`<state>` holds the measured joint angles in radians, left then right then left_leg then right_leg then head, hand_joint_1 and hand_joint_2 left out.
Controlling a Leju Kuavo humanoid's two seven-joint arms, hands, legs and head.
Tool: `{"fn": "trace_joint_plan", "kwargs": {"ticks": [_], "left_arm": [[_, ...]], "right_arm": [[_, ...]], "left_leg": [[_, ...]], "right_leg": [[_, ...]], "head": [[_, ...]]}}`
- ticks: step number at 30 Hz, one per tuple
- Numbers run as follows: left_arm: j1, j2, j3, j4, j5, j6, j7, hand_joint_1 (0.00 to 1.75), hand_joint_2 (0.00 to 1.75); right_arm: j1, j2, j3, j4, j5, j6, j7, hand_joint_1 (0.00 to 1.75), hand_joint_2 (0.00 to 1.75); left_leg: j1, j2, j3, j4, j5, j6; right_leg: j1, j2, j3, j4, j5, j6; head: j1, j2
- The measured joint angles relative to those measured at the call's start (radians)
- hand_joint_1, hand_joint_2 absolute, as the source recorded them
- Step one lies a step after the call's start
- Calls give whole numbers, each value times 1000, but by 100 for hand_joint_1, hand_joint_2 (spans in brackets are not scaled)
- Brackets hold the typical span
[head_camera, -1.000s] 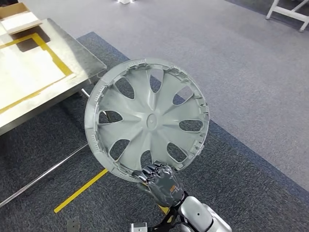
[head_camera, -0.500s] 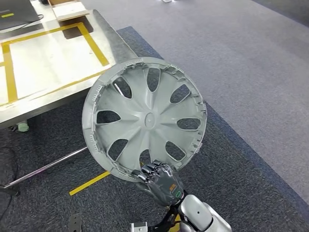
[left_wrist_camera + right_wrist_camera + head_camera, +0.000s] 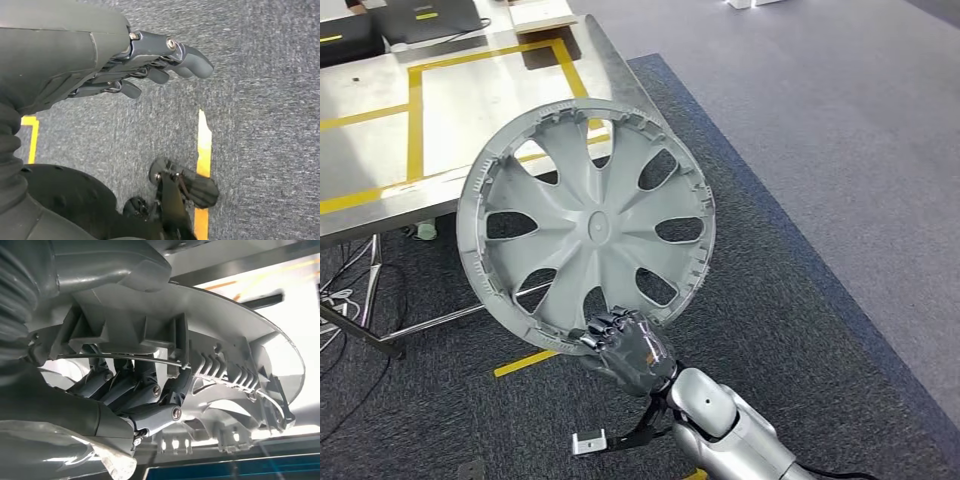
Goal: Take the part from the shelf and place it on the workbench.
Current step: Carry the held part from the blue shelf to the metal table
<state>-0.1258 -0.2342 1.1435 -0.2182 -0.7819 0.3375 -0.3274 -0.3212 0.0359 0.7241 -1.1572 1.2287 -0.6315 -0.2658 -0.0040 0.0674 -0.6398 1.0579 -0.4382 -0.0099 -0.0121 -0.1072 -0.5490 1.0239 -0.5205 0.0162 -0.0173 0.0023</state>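
Note:
A grey plastic wheel cover (image 3: 584, 225) is held up in the air, its inner ribbed side facing me, tilted in front of the workbench's near edge. My right hand (image 3: 626, 350) grips its lower rim. In the right wrist view the hand's fingers (image 3: 143, 395) curl around the wheel cover's rim (image 3: 226, 365). The steel workbench (image 3: 373, 150) with yellow tape lines lies at the upper left, partly behind the cover. My left hand (image 3: 151, 65) hangs over the carpet with its fingers held straight and nothing in it.
Dark grey carpet with yellow floor tape (image 3: 524, 362) lies below the cover. The bench's metal legs and cables (image 3: 358, 300) stand at the left. Boards and a dark box (image 3: 433, 15) sit at the bench's far side. Lighter grey floor (image 3: 848, 120) spreads to the right.
The whole view has swung: the workbench now fills more of the upper left and sits closer. The wheel cover has shifted left in the picture, still held by my right hand.

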Motion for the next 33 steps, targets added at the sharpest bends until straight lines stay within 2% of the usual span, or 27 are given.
{"fn": "trace_joint_plan", "kwargs": {"ticks": [1,3,4,5,7,8,9,10,11,12,13,14,15,17,19,21,25,31,33], "left_arm": [[1,1,-6,0,-12,1,1,0,175],[7,3,-16,0,-23,3,3,0,175],[10,5,-19,0,-23,4,3,0,175],[11,7,-20,0,-21,5,2,0,175],[8,11,-21,0,-20,3,-3,0,175],[6,13,-22,0,-20,1,-7,0,175],[5,15,-23,0,-20,-3,-11,0,175],[4,16,-24,0,-21,-6,-15,0,175],[4,18,-25,0,-20,-10,-19,0,175],[2,19,-25,0,-20,-13,-23,0,175],[0,20,-26,0,-20,-16,-27,0,175],[-3,20,-26,0,-20,-19,-30,0,175],[-5,20,-26,0,-19,-21,-33,0,175],[-10,20,-27,0,-18,-23,-36,0,175],[-13,19,-26,0,-18,-21,-33,0,175],[-16,17,-26,0,-18,-20,-27,0,175],[-15,11,-26,0,-16,-14,-21,0,175],[-10,3,-25,0,-11,-3,-20,0,175],[-8,2,-25,0,-10,1,-20,0,175]], "right_arm": [[-7,5,2,6,-3,0,0,175,175],[-20,16,4,17,-7,-1,0,175,175],[-26,21,6,22,-9,-1,0,175,175],[-31,26,8,27,-12,-1,0,175,175],[-38,30,12,37,-18,-1,1,175,175],[-40,30,13,42,-21,-2,2,175,175],[-40,30,15,47,-26,-2,1,175,175],[-40,30,17,52,-32,-2,0,175,175],[-40,30,19,55,-39,-3,-3,175,175],[-41,31,21,58,-46,-4,-7,175,175],[-42,31,23,60,-52,-4,-11,175,175],[-44,31,24,61,-58,-5,-15,175,175],[-46,32,25,62,-61,-6,-17,175,175],[-48,33,26,63,-62,-6,-19,175,175],[-48,35,26,66,-62,-6,-18,175,175],[-49,36,26,70,-62,-7,-16,175,175],[-51,37,24,74,-60,-7,-14,175,175],[-50,37,24,78,-55,-7,-13,175,175],[-50,37,24,79,-53,-8,-12,175,175]], "left_leg": [[-4,6,5,-14,-4,6],[-3,-15,4,-21,-4,18],[0,-27,6,-23,-4,23],[3,-39,8,-26,-2,29],[6,-61,10,-29,0,38],[6,-71,9,-28,0,42],[6,-81,10,-28,-1,44],[5,-91,11,-28,-1,44],[5,-100,12,-28,-2,44],[5,-108,13,-27,-3,44],[5,-114,14,-27,-4,42],[4,-118,13,-25,-5,39],[3,-121,11,-24,-6,35],[0,-123,6,-20,-7,32],[2,-123,7,-21,-6,34],[3,-123,9,-25,-5,35],[6,-123,11,-30,-2,29],[8,-123,11,-32,-2,18],[7,-123,11,-30,-3,19]], "right_leg": [[4,-12,3,-1,-3,4],[5,-30,8,-6,-10,13],[3,-16,8,0,-19,19],[2,10,-2,22,-36,23],[0,77,-53,130,-89,27],[0,94,-91,200,-115,26],[1,102,-125,255,-128,24],[2,105,-147,280,-121,22],[2,106,-152,265,-95,20],[2,106,-138,214,-53,16],[2,110,-115,145,-11,11],[2,115,-88,79,19,7],[3,120,-68,33,36,4],[4,127,-53,1,41,6],[5,128,-54,-1,43,10],[7,128,-53,-1,43,9],[10,128,-53,-1,42,3],[11,128,-53,0,41,1],[9,128,-52,-2,42,2]], "head": [[0,0],[1,0],[3,0],[4,0],[9,0],[10,0],[10,0],[10,0],[10,0],[10,0],[10,0],[10,0],[10,0],[9,0],[8,0],[8,0],[8,0],[8,0],[9,0]]}}
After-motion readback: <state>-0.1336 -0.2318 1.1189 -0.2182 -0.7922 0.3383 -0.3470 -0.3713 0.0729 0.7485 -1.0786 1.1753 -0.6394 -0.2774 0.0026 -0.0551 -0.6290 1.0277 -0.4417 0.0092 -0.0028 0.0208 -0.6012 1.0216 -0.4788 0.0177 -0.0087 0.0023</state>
